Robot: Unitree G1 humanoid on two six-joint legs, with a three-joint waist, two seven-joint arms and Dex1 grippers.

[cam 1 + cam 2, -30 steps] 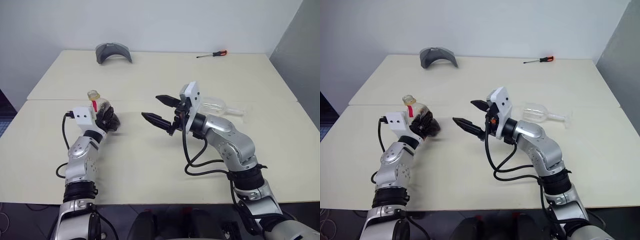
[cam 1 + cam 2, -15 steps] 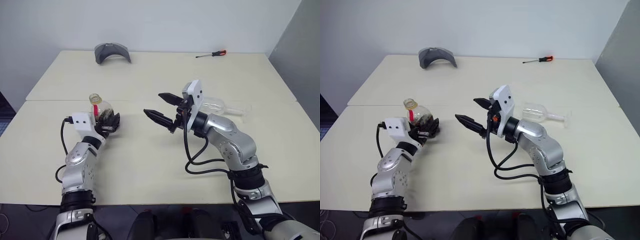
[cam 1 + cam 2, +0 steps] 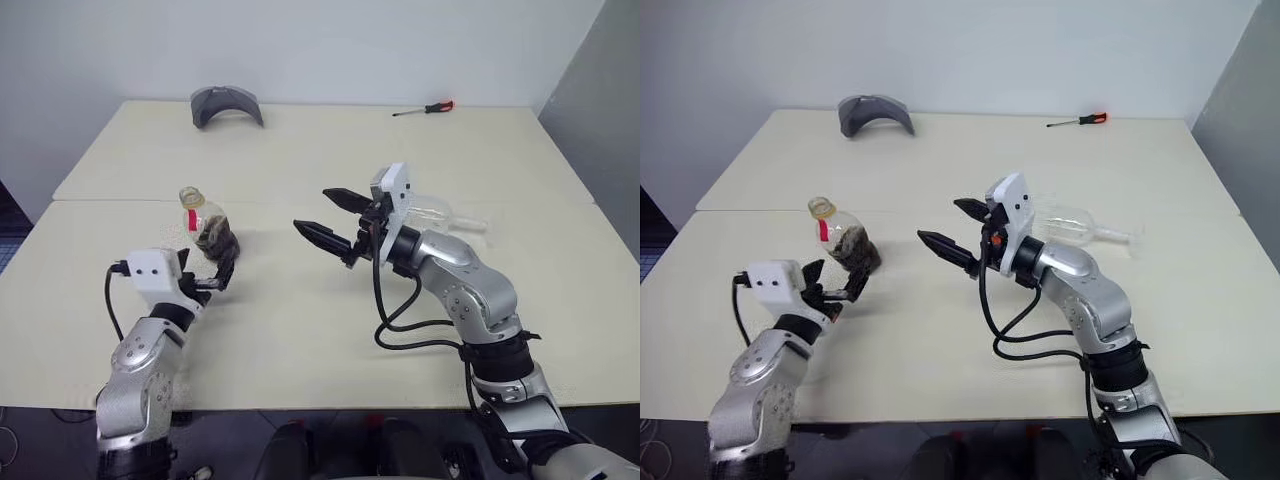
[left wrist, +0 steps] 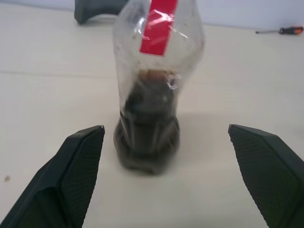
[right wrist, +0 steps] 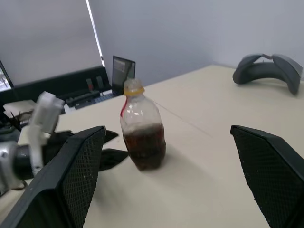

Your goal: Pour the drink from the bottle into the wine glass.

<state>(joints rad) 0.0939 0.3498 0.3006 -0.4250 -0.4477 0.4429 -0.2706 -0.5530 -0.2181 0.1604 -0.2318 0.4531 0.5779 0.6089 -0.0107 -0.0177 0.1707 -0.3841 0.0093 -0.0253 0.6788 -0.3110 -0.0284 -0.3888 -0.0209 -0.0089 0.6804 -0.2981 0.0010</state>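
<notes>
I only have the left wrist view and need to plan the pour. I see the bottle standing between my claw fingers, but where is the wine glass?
Observer: The wine glass lies on its side on the table, behind the right arm, with its foot pointing away from the bottle.
Operator: And where is the right claw? It isn't in my view.
Observer: The right claw hovers open above the table, between the bottle and the glass, holding nothing.
</notes>
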